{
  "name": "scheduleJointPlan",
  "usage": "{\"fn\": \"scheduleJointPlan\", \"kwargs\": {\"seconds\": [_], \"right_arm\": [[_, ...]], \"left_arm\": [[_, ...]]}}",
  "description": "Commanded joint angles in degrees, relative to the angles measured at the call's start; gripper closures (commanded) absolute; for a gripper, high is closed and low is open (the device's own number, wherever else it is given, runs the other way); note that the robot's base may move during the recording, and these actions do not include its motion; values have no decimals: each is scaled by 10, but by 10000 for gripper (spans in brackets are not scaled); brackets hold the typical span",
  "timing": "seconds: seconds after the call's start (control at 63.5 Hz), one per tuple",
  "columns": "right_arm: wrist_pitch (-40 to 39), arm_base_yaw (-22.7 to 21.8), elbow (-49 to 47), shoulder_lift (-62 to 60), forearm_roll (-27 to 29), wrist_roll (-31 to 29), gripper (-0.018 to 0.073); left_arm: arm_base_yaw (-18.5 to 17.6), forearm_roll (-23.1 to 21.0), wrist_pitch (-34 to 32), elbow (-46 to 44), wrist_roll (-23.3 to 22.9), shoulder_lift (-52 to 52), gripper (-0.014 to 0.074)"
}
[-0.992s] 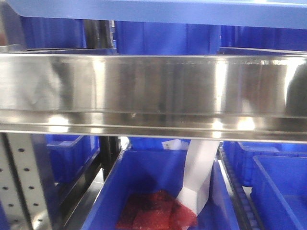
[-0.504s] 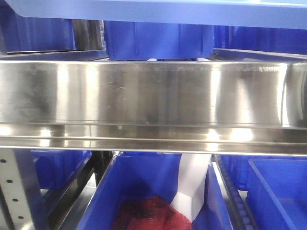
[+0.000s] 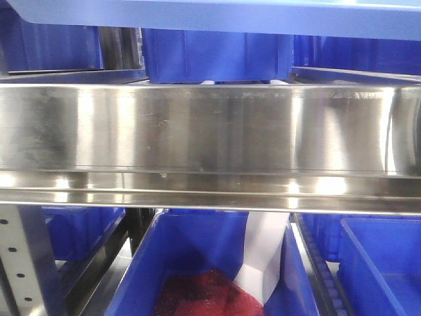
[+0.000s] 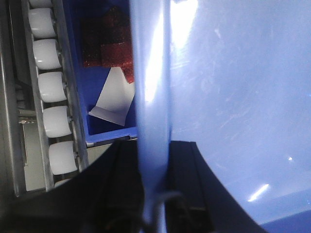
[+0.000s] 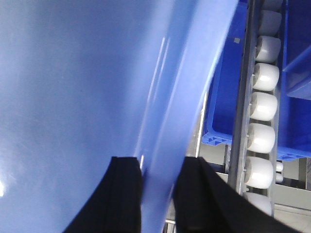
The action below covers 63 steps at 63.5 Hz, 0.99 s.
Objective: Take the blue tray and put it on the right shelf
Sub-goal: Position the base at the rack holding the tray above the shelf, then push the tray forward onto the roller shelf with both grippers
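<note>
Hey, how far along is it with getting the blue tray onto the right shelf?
Done: the grab. The left gripper and right gripper are each shut on the rim of the blue tray. In hand: the tray hangs at the top of the front view, above the steel rail of the right shelf. Left: setting it on the shelf and letting go.

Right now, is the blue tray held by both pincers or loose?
Held. In each wrist view the blue tray's rim runs between the fingers of the left pincer and the right pincer.
</note>
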Motion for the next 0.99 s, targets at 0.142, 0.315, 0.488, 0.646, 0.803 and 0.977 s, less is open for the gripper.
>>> {"fn": "scheduleJointPlan", "kwargs": {"seconds": [0.142, 0.315, 0.488, 0.646, 0.803, 0.977], "right_arm": [[-22, 0, -14, -15, -16, -25, 503], [-24, 0, -15, -15, -16, -25, 503], [-41, 0, -20, -11, -15, -43, 503], [-24, 0, -80, 33, -13, -57, 503], [0, 0, -164, 111, -8, -59, 503], [15, 0, -228, 200, -7, -59, 503]], "left_arm": [[-6, -10, 42, -20, 9, -20, 645], [-6, -10, 41, -20, 9, -20, 645], [-4, -9, 15, -20, 9, -20, 645], [14, -8, -39, -20, 9, -18, 645], [42, -8, -68, -28, 8, 16, 645], [59, -8, -86, -58, 8, 84, 645]]}}
